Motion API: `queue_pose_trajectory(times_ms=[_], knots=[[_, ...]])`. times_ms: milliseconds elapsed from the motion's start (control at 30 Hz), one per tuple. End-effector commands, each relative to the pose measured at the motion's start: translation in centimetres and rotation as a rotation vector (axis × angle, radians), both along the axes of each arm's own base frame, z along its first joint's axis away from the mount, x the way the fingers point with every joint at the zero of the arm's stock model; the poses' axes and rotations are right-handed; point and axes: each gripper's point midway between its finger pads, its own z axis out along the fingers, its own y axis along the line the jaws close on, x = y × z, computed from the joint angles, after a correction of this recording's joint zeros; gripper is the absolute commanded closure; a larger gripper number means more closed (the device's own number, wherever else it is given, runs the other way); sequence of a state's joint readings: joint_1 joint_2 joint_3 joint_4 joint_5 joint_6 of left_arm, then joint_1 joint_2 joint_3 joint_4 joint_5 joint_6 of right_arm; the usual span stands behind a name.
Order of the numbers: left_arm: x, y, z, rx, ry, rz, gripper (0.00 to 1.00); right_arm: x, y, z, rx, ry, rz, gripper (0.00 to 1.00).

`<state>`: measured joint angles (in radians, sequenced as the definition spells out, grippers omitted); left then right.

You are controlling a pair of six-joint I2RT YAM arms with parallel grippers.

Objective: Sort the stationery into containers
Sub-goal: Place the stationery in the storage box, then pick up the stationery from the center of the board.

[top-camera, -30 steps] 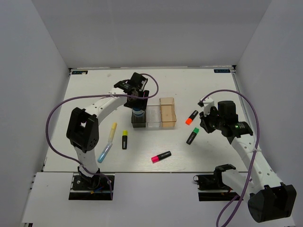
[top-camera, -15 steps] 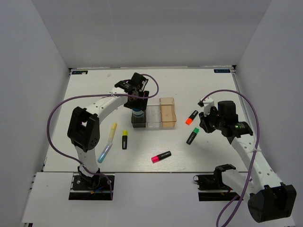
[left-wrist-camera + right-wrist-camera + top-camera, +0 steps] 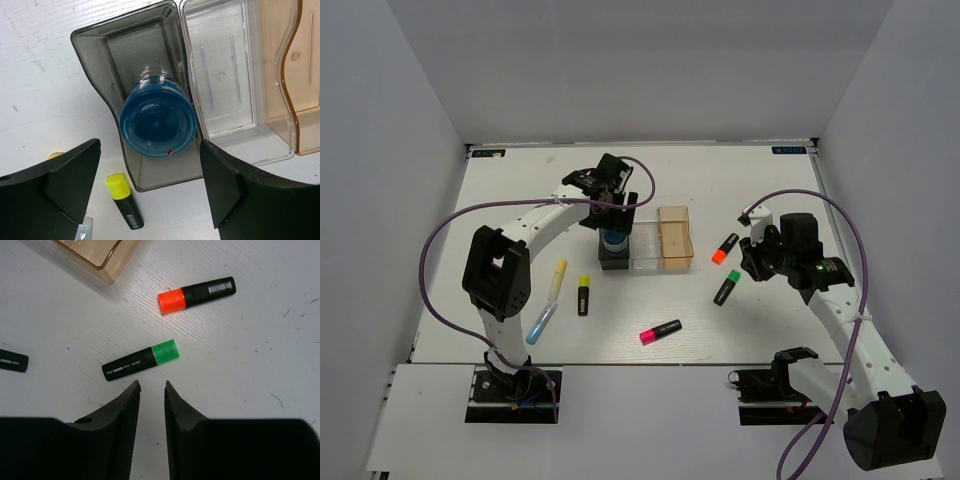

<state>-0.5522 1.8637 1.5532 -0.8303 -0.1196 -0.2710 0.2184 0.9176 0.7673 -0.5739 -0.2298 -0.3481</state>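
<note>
The blue-topped container stands upright inside the smoky dark grey bin (image 3: 92, 70) (image 3: 614, 262). My left gripper (image 3: 150, 150) (image 3: 612, 212) hovers over it, open wide, with its fingers clear of the container. Joined to the grey bin are the clear bin (image 3: 225, 75) (image 3: 645, 250) and the orange-tan bin (image 3: 300, 75) (image 3: 675, 238). My right gripper (image 3: 152, 385) (image 3: 752, 262) is open by a narrow gap and holds nothing, just short of the green-capped highlighter (image 3: 140, 362) (image 3: 727, 287). The orange-capped highlighter (image 3: 196, 294) (image 3: 725, 248) lies beyond that.
A yellow-capped highlighter (image 3: 122, 200) (image 3: 584, 295) lies in front of the grey bin. Further left are a pale-yellow pen (image 3: 557, 278) and a light-blue pen (image 3: 541, 322). A pink-capped highlighter (image 3: 660, 331) lies near the table's front middle.
The blue-topped container now shows more fully in the dark grey bin, with the left gripper opened wider above it. The right arm has not moved.
</note>
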Motion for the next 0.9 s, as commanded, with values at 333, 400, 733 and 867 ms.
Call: queue_pose_trajectory(times_ms=[333,400,733,867], knots=[[-4.0,7.4,4.7,-0.079,-0.129,0.191,0.87,0.1,0.2,0.6,0.012,-0.039,0.013,1.00],[-5.5,10.0,3.4,-0.103,-0.104,0.247,0.65,0.0,0.5,0.6,0.018,-0.034,0.027,0.53],[-9.7,13.7,-4.1,-0.052,0.043,0.264,0.41,-0.7,1.4,-0.1,0.042,0.019,0.080,1.00],[-9.0,13.4,-5.7,-0.046,0.087,0.251,0.40,-0.4,0.9,-0.3,0.027,0.019,0.056,1.00]])
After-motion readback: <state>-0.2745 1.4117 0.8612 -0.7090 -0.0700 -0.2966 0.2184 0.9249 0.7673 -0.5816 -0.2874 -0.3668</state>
